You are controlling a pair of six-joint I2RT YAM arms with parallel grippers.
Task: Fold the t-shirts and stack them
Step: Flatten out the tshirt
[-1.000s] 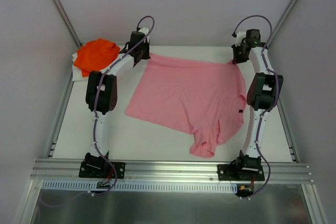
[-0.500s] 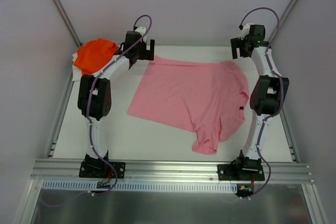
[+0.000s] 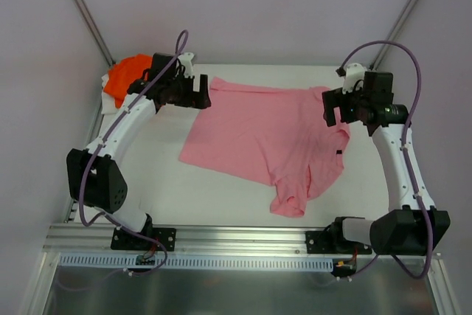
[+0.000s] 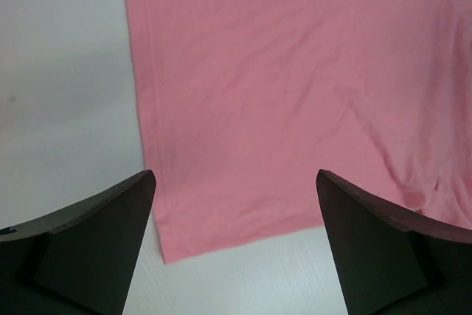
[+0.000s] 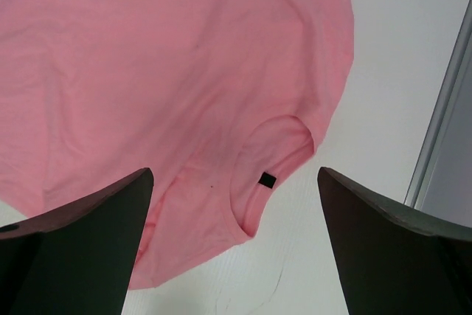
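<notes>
Overhead: both claws gape wide and empty, left gripper (image 3: 200, 95) at a corner of the pink shirt (image 3: 265, 134), right gripper (image 3: 331, 111) over its opposite side; orange shirt (image 3: 125, 77) bunched behind the left claw. Left wrist: hem corner (image 4: 166, 252) below the fingers (image 4: 96, 241). Right wrist: collar (image 5: 306, 138) beneath. Folding looks unstarted; next, pinch an edge.

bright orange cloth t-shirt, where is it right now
In the top external view, the bright orange cloth t-shirt lies bunched in the far left corner of the white table. It is to the left of the left gripper and of the spread-out light pink t-shirt.
</notes>
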